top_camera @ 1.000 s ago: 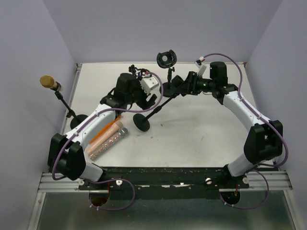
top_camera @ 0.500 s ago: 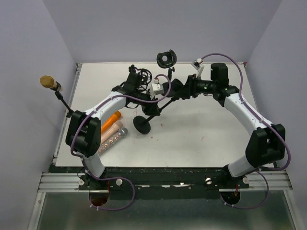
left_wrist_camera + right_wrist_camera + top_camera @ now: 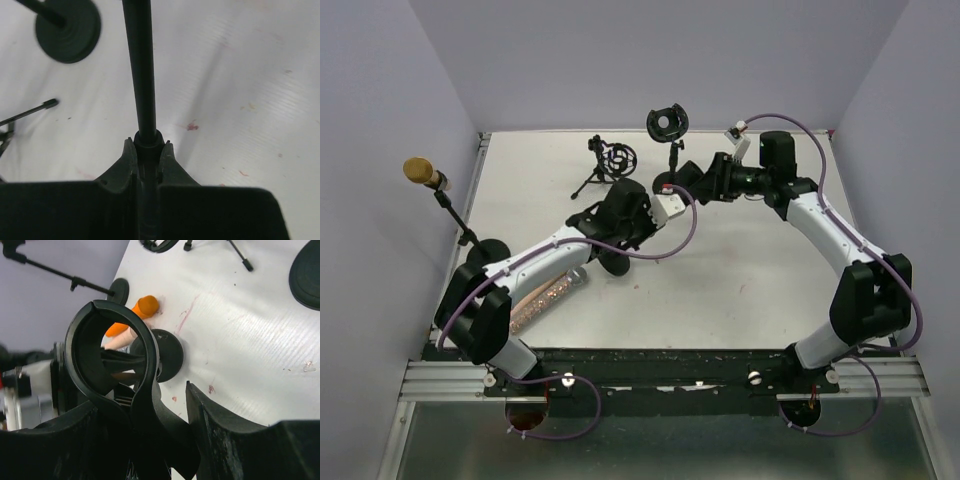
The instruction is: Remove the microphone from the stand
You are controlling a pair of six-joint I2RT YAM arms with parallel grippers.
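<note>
Top external: left arm [image 3: 545, 258] outstretched, its claw [image 3: 148, 147] around stand pole [image 3: 141, 65].

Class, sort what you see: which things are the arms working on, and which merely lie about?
Being worked on: held stand, its empty clip, left gripper, right gripper.
Lying about: orange microphone, glitter microphone, gold microphone on its own stand, tripod mount, ring-topped stand.
</note>
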